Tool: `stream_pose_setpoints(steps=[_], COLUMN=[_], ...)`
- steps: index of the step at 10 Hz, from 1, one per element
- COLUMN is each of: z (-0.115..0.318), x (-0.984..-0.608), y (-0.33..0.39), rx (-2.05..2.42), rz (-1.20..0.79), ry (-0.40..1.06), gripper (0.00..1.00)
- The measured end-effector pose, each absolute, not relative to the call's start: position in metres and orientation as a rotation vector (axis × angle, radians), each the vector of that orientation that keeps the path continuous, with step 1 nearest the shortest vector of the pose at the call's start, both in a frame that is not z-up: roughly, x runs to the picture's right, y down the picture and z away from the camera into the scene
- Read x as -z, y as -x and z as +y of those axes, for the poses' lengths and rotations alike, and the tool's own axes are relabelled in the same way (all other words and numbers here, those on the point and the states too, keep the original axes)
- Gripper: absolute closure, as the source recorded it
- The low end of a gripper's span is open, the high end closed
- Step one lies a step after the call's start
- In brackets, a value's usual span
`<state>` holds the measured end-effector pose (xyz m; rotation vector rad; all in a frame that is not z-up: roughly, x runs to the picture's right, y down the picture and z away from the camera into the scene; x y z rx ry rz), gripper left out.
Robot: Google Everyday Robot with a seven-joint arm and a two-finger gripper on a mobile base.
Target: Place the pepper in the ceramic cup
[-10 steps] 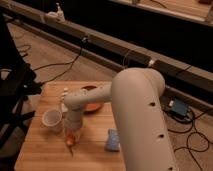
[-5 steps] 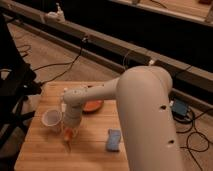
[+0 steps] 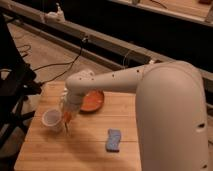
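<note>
Tool clasping half-hidden pepper, just beside ceramic cup

Tight beside the cup, open toward the front
The hand, gripping the pepper, hangs just right of the cup; the plate crowds behind it, the sponge lies well apart on the table.

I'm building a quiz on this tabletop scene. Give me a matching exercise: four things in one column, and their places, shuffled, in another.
Things:
1. pepper
2. ceramic cup
3. orange plate
4. blue sponge

Places:
A. nearest the front edge of the wooden table
B. farthest left on the table
C. at the gripper, just right of the ceramic cup
D. farthest back on the table

Pairs: 1-C, 2-B, 3-D, 4-A
</note>
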<state>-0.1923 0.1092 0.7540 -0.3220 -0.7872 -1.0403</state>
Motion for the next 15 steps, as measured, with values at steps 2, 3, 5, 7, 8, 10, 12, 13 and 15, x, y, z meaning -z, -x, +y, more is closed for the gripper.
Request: stream_pose_setpoints(steps=[2,3,5,7,8,10,12,13,15], z=[0.066,0.06,0.06,0.062,0.06,0.054,0.062,0.07,0.09], x=[-0.733,-0.727,-0.728,-0.728,-0.73,-0.738,-0.746,-0.747,-0.746], y=[0.219,0.228,0.224,0.226,0.221,0.214,0.225,0.231,0.245], rx=[1.097,1.114,1.112,1.115,1.107,1.091,1.092,1.091,1.084], rz=[-0.797,-0.803,-0.799,-0.802,-0.786,-0.749,-0.758,-0.775,-0.826], ry=[0.191,0.166,0.169,0.171,0.167,0.146,0.14,0.151,0.192], gripper=[1.0,1.0,1.0,1.0,1.0,1.0,1.0,1.0,1.0])
